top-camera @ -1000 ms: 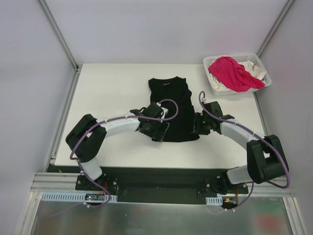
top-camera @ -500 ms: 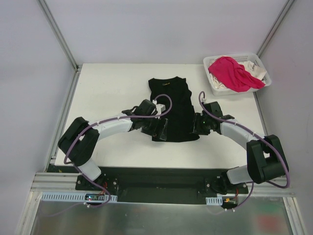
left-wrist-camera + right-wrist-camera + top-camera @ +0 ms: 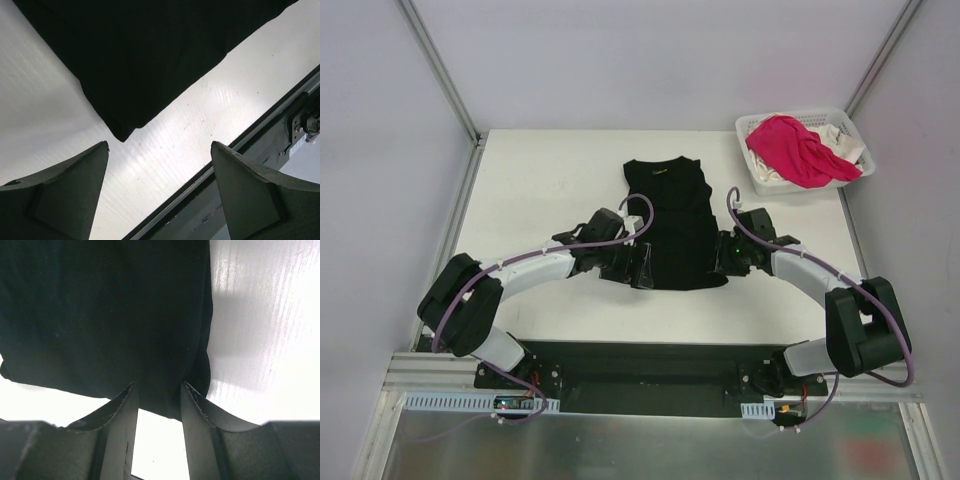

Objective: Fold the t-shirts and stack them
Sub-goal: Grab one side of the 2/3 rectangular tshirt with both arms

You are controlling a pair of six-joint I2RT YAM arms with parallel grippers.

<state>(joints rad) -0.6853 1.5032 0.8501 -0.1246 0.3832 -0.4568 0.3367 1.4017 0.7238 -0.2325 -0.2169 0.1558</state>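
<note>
– Fingers on the left, how do they stand?

– The left fingers [image 3: 65,190] are spread wide with nothing between them but bare counter [image 3: 190,115]. A corner of the black t-shirt [image 3: 150,55] points into the gap from just beyond the tips. It lies nearer the left-hand finger and touches neither.

– And the right pair?

– The right fingers [image 3: 115,425] are much closer together, with a narrow gap between them. In the right wrist view the black cloth fills the left and middle beyond the tips, with white counter along the right side. Its hem crosses the gap, and white counter shows on the near side of it. Whether the tips touch the cloth I cannot tell.

– So where is that shirt relative to both pairs?

– From above, it lies flat on the counter as a narrow folded panel between the two pairs. The left fingers are at one near corner and the right fingers at the other near edge.

– The other shirts?

– The pink t-shirt [image 3: 798,148] and the white t-shirt [image 3: 845,150] are heaped in the basket [image 3: 767,182]. That is well beyond the right fingers and apart from both pairs.
</note>
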